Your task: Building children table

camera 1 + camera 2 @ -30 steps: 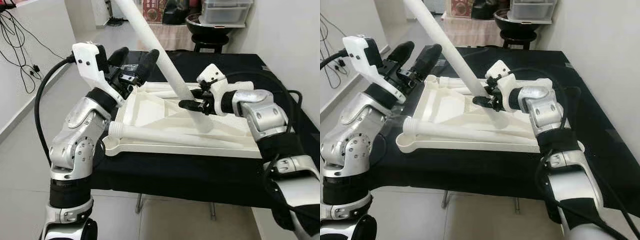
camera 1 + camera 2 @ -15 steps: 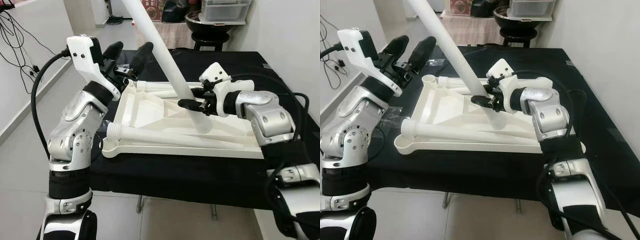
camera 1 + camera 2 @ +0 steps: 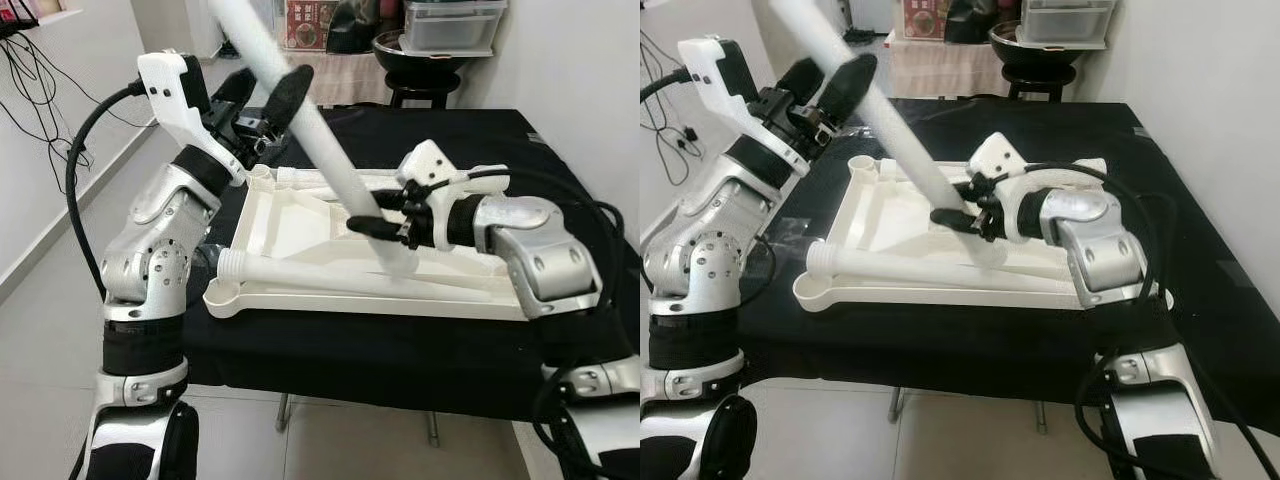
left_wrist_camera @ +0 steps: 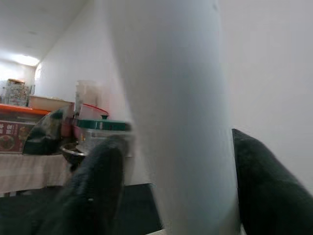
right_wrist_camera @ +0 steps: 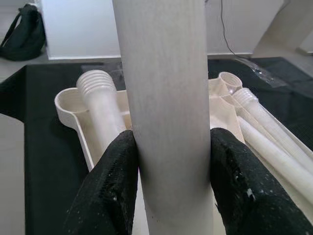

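Your right hand (image 3: 385, 222) is clamped on the smooth white table leg (image 3: 318, 145), a plain tube slanting up toward 11 o'clock. Your left hand (image 3: 268, 100) straddles it higher up, fingers apart. Below lies the upturned white plastic tabletop (image 3: 290, 215), holding a threaded leg (image 3: 330, 275), on the black worktop (image 3: 400, 345).

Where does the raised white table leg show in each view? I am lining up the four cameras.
Left eye view: raised white table leg slants from upper left down to the right gripper.
Right eye view: same slant across the upturned tabletop.
Left wrist view: blurred white column between the left gripper fingers.
Right wrist view: upright, clamped by the right gripper.
Shared landmark in all but the left wrist view: the threaded leg lying in the tabletop.
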Robot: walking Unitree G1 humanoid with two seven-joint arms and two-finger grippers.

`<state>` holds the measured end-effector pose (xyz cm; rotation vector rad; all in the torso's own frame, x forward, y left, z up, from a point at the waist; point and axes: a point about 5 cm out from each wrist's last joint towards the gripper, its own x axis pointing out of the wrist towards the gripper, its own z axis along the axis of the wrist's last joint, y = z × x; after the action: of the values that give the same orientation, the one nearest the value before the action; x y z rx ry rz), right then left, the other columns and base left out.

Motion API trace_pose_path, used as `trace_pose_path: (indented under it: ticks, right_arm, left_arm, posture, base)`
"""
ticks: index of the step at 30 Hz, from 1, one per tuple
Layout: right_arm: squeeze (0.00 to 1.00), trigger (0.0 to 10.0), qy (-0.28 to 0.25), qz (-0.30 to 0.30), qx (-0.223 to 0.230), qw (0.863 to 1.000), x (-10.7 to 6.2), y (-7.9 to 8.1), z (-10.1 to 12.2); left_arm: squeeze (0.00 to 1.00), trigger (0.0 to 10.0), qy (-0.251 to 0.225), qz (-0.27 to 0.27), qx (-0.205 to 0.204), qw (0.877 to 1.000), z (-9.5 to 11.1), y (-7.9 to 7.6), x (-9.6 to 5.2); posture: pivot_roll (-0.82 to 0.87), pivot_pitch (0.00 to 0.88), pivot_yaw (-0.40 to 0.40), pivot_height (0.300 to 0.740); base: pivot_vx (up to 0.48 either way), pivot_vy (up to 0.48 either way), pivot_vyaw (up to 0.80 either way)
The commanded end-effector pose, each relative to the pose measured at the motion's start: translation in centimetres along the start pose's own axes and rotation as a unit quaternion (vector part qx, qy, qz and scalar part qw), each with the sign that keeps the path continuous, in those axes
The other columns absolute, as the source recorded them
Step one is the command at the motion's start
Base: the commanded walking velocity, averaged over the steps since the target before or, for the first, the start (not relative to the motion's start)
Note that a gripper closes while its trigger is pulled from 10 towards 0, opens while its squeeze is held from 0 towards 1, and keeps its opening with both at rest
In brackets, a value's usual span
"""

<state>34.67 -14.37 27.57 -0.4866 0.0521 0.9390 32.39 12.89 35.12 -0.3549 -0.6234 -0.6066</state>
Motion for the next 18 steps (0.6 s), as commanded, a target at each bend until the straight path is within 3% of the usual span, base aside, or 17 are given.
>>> trace_pose_path:
  ticks: [1,8,11,12,13,14,18]
  right_arm:
    - [0.0,10.0,-0.009,0.009,-0.007,1.0,0.1,0.5,0.4]
    - [0.0,10.0,-0.024,-0.012,0.021,0.999,0.9,0.6,0.5]
    - [0.0,10.0,-0.089,-0.045,0.031,0.994,1.4,0.8,1.1]
    - [0.0,10.0,-0.089,-0.045,0.031,0.994,1.4,0.8,1.1]
    - [0.21,10.0,-0.1,-0.063,0.028,0.993,1.9,0.8,1.2]
    - [1.0,10.0,-0.11,-0.062,0.05,0.991,2.4,1.1,1.1]
    - [1.0,10.0,-0.115,-0.088,0.067,0.987,3.6,1.6,0.9]
  left_arm:
    - [0.0,0.0,0.001,-0.004,-0.019,1.0,-0.2,0.1,0.0]
    - [0.0,0.0,0.012,-0.051,-0.035,0.998,-0.5,-0.8,0.3]
    - [0.0,0.0,0.011,-0.066,-0.037,0.997,-0.3,-0.9,0.5]
    - [0.0,0.0,0.011,-0.066,-0.037,0.997,-0.3,-0.9,0.5]
    - [0.0,0.0,0.009,-0.069,-0.037,0.997,-0.2,-0.9,0.6]
    - [0.0,0.0,0.008,-0.073,-0.039,0.997,-0.1,-0.9,0.7]
    - [0.0,0.0,0.004,-0.087,-0.043,0.995,0.1,-1.2,1.1]
  posture:
    - [-0.1,0.042,0.072,0.74]
    - [-0.1,0.043,0.074,0.74]
    - [-0.1,0.042,0.072,0.74]
    - [-0.1,0.042,0.072,0.74]
    - [-0.1,0.043,0.073,0.74]
    - [-0.1,0.044,0.074,0.74]
    - [-0.1,0.042,0.074,0.74]
  base:
    - [0.0,0.0,0.0]
    - [0.0,0.0,0.0]
    - [0.0,0.0,0.0]
    - [0.0,0.0,0.0]
    - [0.0,0.0,0.0]
    - [0.0,0.0,0.0]
    - [0.0,0.0,0.0]
